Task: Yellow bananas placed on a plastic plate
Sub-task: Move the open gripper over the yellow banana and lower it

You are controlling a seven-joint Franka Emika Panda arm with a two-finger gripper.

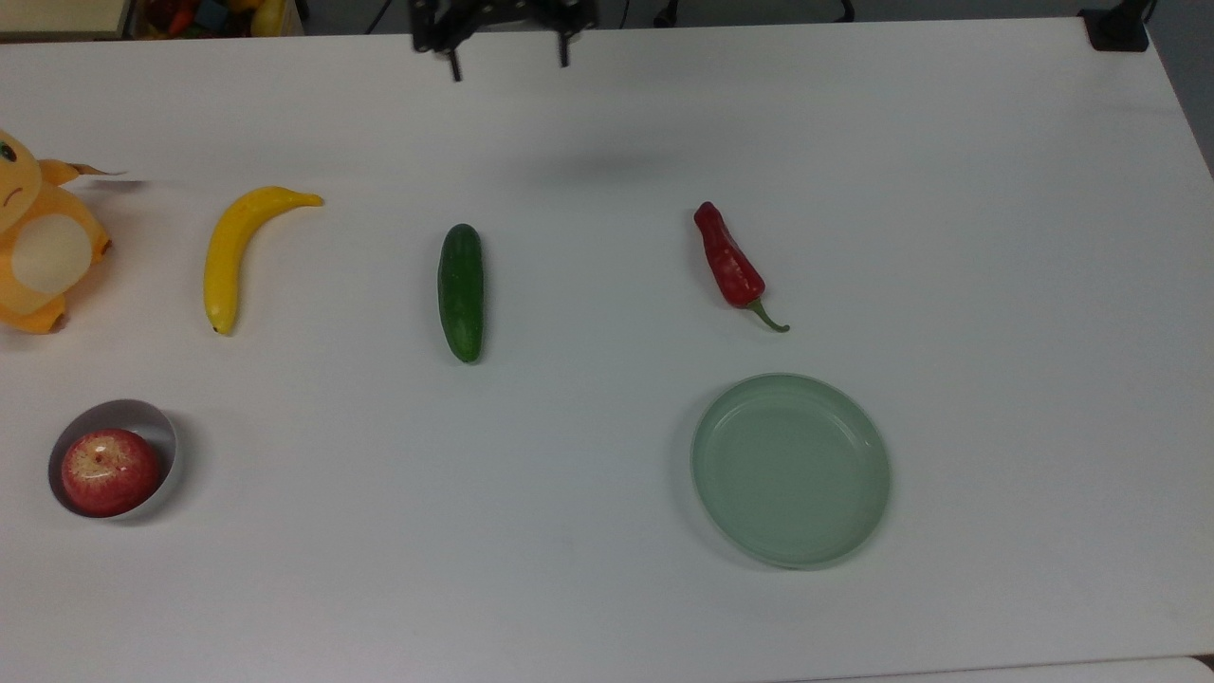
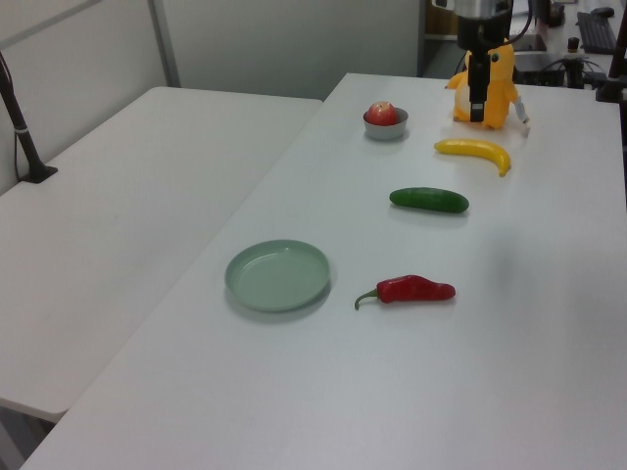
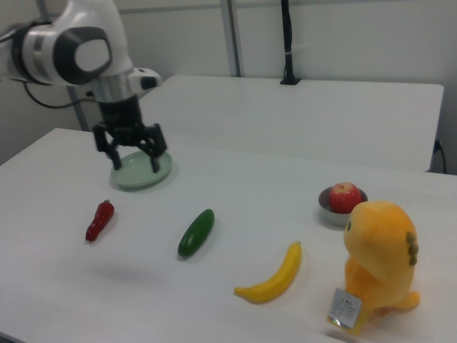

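The yellow banana (image 1: 232, 251) lies on the white table at the top view's left, also seen as the banana (image 2: 473, 152) and the banana (image 3: 275, 275). The pale green plastic plate (image 1: 790, 470) sits with nothing in it at the top view's lower right; the plate (image 2: 278, 274) (image 3: 143, 175) is far from the banana. My gripper (image 1: 509, 62) hangs open in the air over the table's far edge, up and right of the banana in the top view. Nothing is between its fingers (image 3: 156, 163). In the left view the gripper (image 2: 479, 93) hangs in front of the toy.
A dark-green cucumber (image 1: 461, 292) and a red pepper (image 1: 728, 261) lie in a row between banana and plate. A small grey bowl (image 1: 163, 438) holding a red apple (image 1: 109, 471) and an orange plush toy (image 1: 38, 247) stand at the top view's left.
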